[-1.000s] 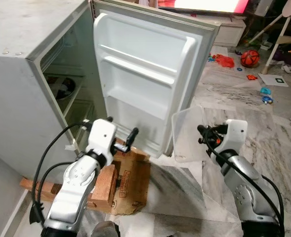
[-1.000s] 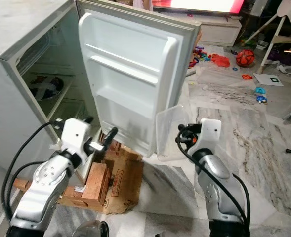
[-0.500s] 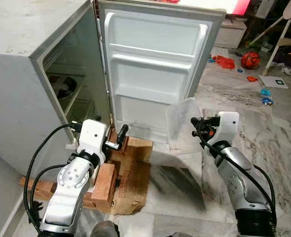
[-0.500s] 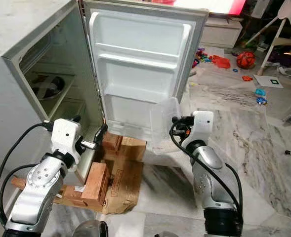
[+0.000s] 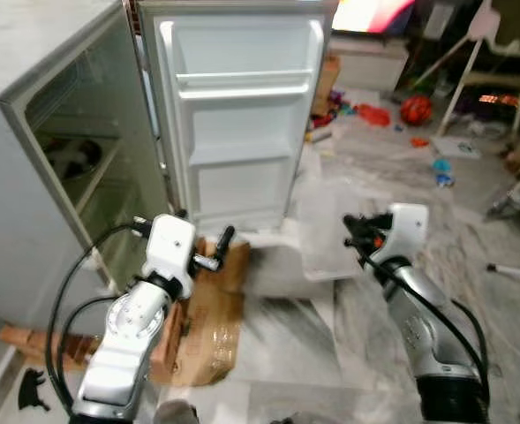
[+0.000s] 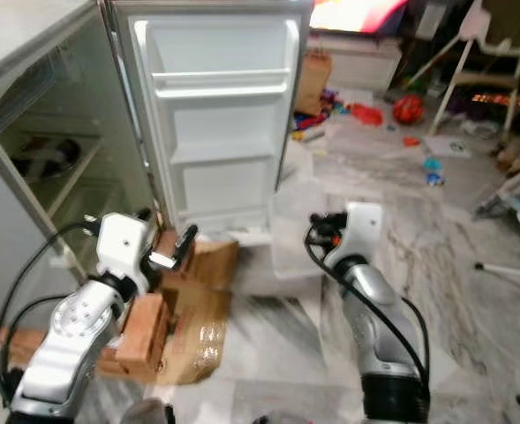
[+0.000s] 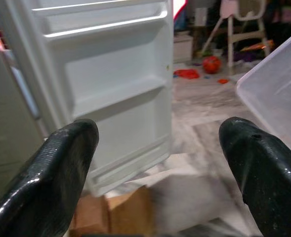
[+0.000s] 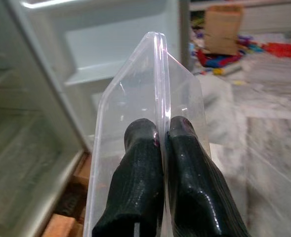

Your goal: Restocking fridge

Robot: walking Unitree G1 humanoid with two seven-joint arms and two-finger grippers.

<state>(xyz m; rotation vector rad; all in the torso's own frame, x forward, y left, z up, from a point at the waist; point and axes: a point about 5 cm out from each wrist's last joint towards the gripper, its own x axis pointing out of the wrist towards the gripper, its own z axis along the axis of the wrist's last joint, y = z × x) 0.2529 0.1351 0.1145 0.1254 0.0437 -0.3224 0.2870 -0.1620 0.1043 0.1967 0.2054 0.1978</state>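
Observation:
The white fridge [image 5: 30,185] stands at the left with its door [image 5: 233,115] swung wide, its bare inner shelves facing me. My left gripper [image 5: 217,251] is open, low in front of the door's bottom edge, its fingers [image 7: 61,163] spread wide with nothing between them. My right gripper [image 5: 355,231] is shut on the wall of a clear plastic container [image 5: 326,234], held above the floor to the right of the door. In the right wrist view both fingertips [image 8: 145,136] pinch the container's rim [image 8: 157,59].
A metal bowl [image 5: 70,157] sits on a shelf inside the fridge. Cardboard and wooden blocks [image 5: 202,305] lie at the fridge's foot. Toys, a red ball [image 5: 414,109] and a white chair [image 5: 471,53] clutter the marble floor at the back right.
The door has swung further open and now faces me squarely. The whole view has shifted and is blurred. My right gripper keeps the container; the left stays low by the door.

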